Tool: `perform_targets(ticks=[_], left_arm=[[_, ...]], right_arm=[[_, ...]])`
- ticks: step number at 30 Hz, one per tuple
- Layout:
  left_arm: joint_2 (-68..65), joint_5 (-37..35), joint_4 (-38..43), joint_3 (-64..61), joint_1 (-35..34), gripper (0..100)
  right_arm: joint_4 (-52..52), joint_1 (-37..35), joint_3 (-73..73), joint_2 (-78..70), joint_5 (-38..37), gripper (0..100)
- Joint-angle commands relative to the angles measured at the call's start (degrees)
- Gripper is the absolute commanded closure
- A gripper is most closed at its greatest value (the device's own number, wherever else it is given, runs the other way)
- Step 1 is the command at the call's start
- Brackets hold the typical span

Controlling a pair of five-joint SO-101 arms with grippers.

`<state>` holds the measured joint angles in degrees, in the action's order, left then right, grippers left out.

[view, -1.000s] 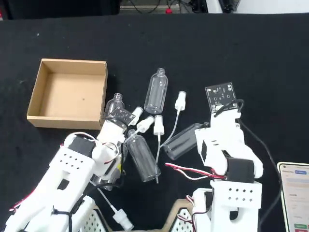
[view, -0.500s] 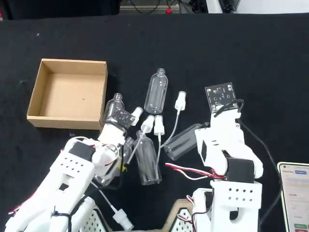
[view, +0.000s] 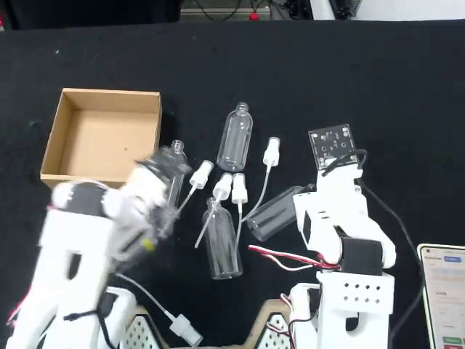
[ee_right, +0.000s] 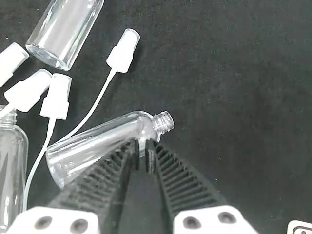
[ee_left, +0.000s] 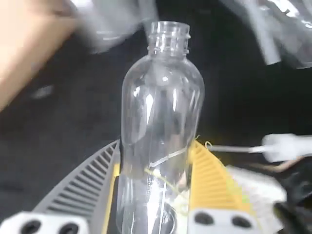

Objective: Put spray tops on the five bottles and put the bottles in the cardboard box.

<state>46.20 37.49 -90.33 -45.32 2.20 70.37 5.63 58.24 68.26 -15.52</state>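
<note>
The clear plastic bottle (ee_left: 161,112) with a bare threaded neck sits in the left gripper (ee_left: 156,161), whose jaws are closed on its lower body, leaving the neck free. From above we find it just beside the near wall of the open brown cardboard box (view: 109,92), over the black table (view: 378,87). It carries no top, so we judge capping to be the step in hand.

A white spray top (view: 200,173) with a long thin dip tube lies just beside it. A second white top (view: 221,187) and a third white top (view: 238,187) lie side by side a little further on.

The right gripper (ee_right: 142,155) has its jaws almost together, only a slit between them. Its tips are well above the shoulder of a second clear bottle (ee_right: 97,146) lying on its side, and it grips nothing that we can make out.

To do this well we would:
- hold the bottle steady with its mouth clear of the box wall
- open the right jaws and take a top by its head
- thread the limp tube into the mouth first, then seat the head squarely

The tube may bend and miss.
</note>
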Motion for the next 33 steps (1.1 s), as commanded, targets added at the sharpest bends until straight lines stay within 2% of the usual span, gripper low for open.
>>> perform_targets(ticks=[1,6,9,13,17,21,26,29,33], left_arm=[[0.4,15.9,-6.0,13.6,-22.0,86],[-0.3,27.8,-3.3,14.5,-46.1,86],[-0.3,28.2,3.7,9.1,-56.3,86],[-0.3,25.2,16.1,-1.5,-63.9,86],[-0.4,22.1,30.2,-12.0,-67.0,86],[-0.6,21.6,37.9,-18.6,-67.5,86],[-7.3,21.3,38.9,-17.5,-67.5,77],[-13.7,21.2,38.7,-12.6,-67.6,76],[-20.3,21.7,32.2,-3.6,-68.1,76]], right_arm=[[-1.8,-1.1,-0.5,1.3,0.3,95.9],[-1.8,-3.9,-0.7,1.3,0.3,95.9],[-3.4,-9.8,0.0,0.7,0.6,95.9],[-8.5,-17.2,2.3,0.7,0.7,95.9],[-12.2,-23.4,5.7,0.7,0.8,95.9],[-15.6,-26.9,8.3,0.7,0.8,95.9],[-17.2,-29.9,8.3,0.7,4.6,95.9],[-18.5,-31.6,8.7,0.7,4.8,95.8],[-18.5,-31.8,8.8,0.7,4.8,95.6]])
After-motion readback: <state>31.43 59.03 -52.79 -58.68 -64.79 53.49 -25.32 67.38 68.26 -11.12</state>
